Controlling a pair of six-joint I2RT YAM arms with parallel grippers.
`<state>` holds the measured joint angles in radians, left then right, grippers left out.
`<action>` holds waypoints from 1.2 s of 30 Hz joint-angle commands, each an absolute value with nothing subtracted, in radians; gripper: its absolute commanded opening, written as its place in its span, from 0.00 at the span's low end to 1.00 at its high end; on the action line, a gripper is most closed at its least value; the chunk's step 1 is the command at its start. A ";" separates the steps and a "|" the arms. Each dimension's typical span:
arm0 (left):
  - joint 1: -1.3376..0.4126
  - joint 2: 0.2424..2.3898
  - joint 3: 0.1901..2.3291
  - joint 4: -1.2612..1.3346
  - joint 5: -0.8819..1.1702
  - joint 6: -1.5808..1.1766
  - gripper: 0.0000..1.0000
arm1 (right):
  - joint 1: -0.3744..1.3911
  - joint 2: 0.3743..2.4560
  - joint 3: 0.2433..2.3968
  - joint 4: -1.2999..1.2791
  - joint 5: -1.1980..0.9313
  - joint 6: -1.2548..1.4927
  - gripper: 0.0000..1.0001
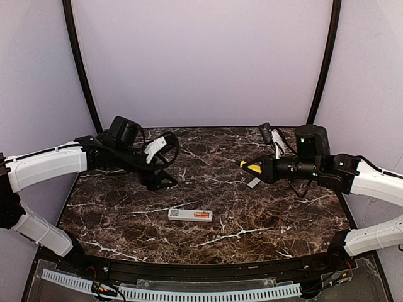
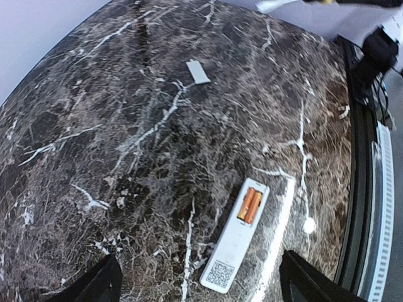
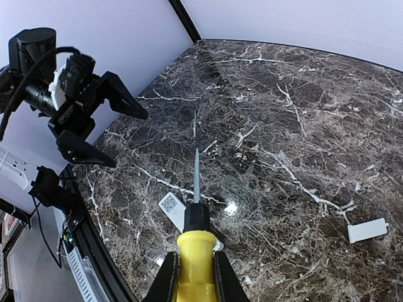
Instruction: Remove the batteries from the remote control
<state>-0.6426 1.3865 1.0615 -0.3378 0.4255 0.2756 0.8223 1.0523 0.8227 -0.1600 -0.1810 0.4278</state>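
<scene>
Left wrist view looks down on one remote control [image 2: 235, 234], a slim white plastic bar lying flat and back-up on the table [image 2: 94, 126], a glossy dark-brown marbled slab run through with white veins. Its battery bay is uncovered at one end, and two batteries [image 2: 250, 206] sit inside it side by side, small orange-copper cylinders touching along their length. A square printed code marks the remote's other end. One cover piece [image 2: 198, 72], a thin flat grey-white rectangle, lies well apart from the remote, out past its battery end. The left arm's jaws stand spread wide, two black wedge-shaped fingers [image 3: 126, 104] holding nothing, raised above the table and well away from the remote. The right arm's jaws are pinched on the smooth yellow handle of a single screwdriver [image 3: 196, 251], which has a black collar and a slim grey metal shaft narrowing to a point. It hangs clear of the table, and from the right wrist view the remote's coded end shows just beside that collar.
</scene>
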 commanded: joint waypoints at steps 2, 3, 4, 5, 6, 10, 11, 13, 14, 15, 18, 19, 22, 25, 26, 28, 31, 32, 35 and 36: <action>-0.647 1.327 0.929 -0.270 0.599 0.561 0.88 | 0.827 1.002 0.804 -0.187 -0.156 0.421 0.00; -0.647 1.326 0.919 -0.255 0.616 0.571 0.88 | 0.827 0.997 0.799 -0.189 -0.158 0.424 0.00; -0.646 1.327 0.898 -0.228 0.646 0.586 0.89 | 0.827 0.992 0.795 -0.190 -0.160 0.426 0.00; -0.647 1.336 0.889 -0.210 0.659 0.592 0.89 | 0.826 0.989 0.790 -0.192 -0.162 0.428 0.00; -0.647 1.343 0.883 -0.210 0.679 0.611 0.89 | 0.826 0.987 0.788 -0.195 -0.162 0.427 0.00; -0.647 1.410 0.906 -0.273 0.692 0.675 0.87 | 0.826 0.985 0.781 -0.202 -0.159 0.422 0.00; -0.648 1.432 0.911 -0.292 0.694 0.683 0.86 | 0.826 0.984 0.781 -0.202 -0.158 0.421 0.00; -0.658 1.465 0.927 -0.326 0.688 0.714 0.86 | 0.825 0.985 0.779 -0.202 -0.158 0.415 0.00; -0.669 1.478 0.937 -0.333 0.669 0.728 0.85 | 0.826 0.987 0.780 -0.203 -0.158 0.412 0.00; -0.674 1.504 0.942 -0.345 0.658 0.733 0.84 | 0.825 0.989 0.781 -0.204 -0.159 0.409 0.00; -0.698 1.561 0.960 -0.345 0.606 0.746 0.82 | 0.825 0.998 0.788 -0.211 -0.160 0.399 0.00; -0.703 1.573 0.964 -0.342 0.586 0.744 0.80 | 0.825 0.998 0.788 -0.214 -0.160 0.398 0.00; -0.722 1.624 0.975 -0.322 0.553 0.734 0.78 | 0.825 0.995 0.788 -0.220 -0.157 0.394 0.00; -0.743 1.663 0.988 -0.318 0.527 0.744 0.77 | 0.825 0.990 0.787 -0.230 -0.153 0.394 0.00; -0.748 1.671 0.990 -0.319 0.517 0.749 0.77 | 0.826 0.989 0.788 -0.233 -0.151 0.394 0.00; -0.764 1.697 1.000 -0.321 0.481 0.762 0.77 | 0.825 0.986 0.788 -0.238 -0.147 0.396 0.00; -0.776 1.740 1.021 -0.321 0.449 0.762 0.75 | 0.825 0.984 0.789 -0.246 -0.142 0.398 0.00; -0.777 1.745 1.025 -0.313 0.440 0.760 0.74 | 0.825 0.983 0.790 -0.248 -0.140 0.399 0.00; -0.784 1.769 1.029 -0.289 0.414 0.754 0.73 | 0.825 0.980 0.794 -0.259 -0.137 0.399 0.00; -0.786 1.774 1.033 -0.283 0.402 0.754 0.72 | 0.825 0.979 0.795 -0.262 -0.137 0.400 0.00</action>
<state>-0.7776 1.7573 1.0092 -0.2970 0.4564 0.7460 0.8223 0.9962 0.7933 -0.2501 -0.1555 0.4023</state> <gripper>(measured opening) 0.728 0.135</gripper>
